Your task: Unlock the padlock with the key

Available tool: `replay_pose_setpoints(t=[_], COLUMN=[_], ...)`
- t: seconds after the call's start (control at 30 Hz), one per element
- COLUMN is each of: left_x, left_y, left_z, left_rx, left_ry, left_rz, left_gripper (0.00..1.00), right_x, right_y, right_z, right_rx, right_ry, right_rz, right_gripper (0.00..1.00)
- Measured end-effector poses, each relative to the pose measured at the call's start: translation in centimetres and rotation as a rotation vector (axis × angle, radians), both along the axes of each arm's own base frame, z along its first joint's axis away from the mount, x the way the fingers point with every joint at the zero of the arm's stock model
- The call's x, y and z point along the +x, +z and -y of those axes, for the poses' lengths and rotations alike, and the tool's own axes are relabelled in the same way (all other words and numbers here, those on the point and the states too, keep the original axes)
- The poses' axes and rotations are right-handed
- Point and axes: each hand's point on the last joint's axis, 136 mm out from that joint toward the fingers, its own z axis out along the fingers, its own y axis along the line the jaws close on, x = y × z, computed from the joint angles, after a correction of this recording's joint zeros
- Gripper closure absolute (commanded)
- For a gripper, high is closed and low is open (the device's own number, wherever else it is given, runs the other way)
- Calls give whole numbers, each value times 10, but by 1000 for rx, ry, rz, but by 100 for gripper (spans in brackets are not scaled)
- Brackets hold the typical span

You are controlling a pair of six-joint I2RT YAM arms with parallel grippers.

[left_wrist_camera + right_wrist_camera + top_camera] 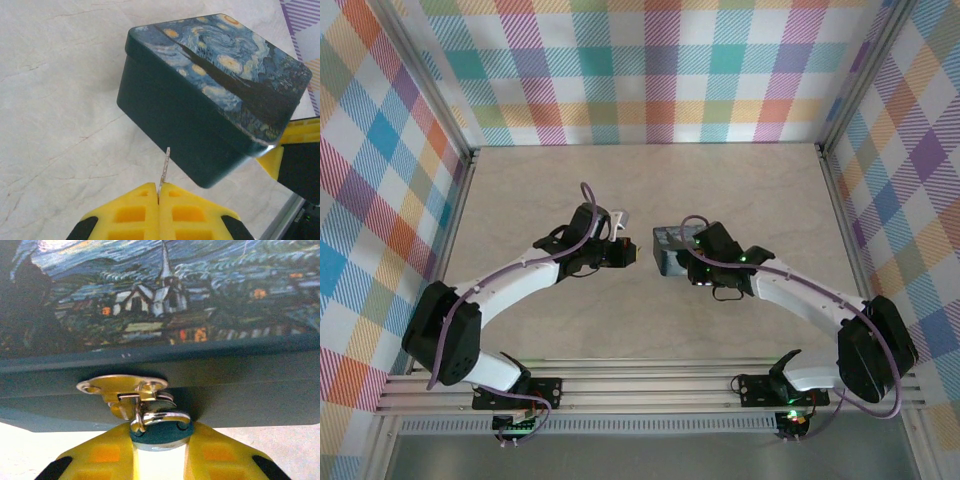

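Looking down on the table [650, 190], you had the painted box [670, 250] near its middle, between the two arms. Your right gripper [161, 440] was clamped on the padlock [160, 433], which hung from the brass hasp [122, 386] on the box's wall. Your left gripper [159, 192] was pinched tight on the key [165, 165], whose blade stuck out just beside the box's dark side; I could not tell whether it touched.
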Motion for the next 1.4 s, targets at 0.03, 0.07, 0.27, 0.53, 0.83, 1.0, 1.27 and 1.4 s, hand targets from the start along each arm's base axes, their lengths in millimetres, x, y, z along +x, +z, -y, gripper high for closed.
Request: replay_pose_setpoints(t=[0.03, 0.07, 0.27, 0.53, 0.83, 1.0, 1.27, 1.4], left_x=[-1, -3, -11, -23, -43, -66, -103, -104], left_y=[2, 4, 13, 31, 72, 78, 35, 24], left_z=[0, 1, 1, -6, -6, 4, 28, 39], left_rx=[-4, -10, -34, -62, -147, -236, -294, -320], left_ry=[-5, -12, -41, -59, -122, -229, -372, -394], left_rz=[-2, -5, -42, -93, -81, -69, -42, 14], left_gripper=[100, 100, 100, 100, 100, 100, 100, 100], right_x=[0, 0, -4, -8, -19, -25, -21, -15], right_y=[2, 4, 17, 39, 66, 64, 48, 29], right_z=[0, -1, -7, -16, -13, -9, -11, -14], right_rx=[8, 19, 76, 93, 86, 89, 92, 83], right_ry=[-7, -15, -58, -110, -227, -299, -352, -359], right_rz=[-8, -18, -94, -217, -323, -368, -379, -390], right_gripper=[100, 100, 100, 100, 100, 100, 100, 100])
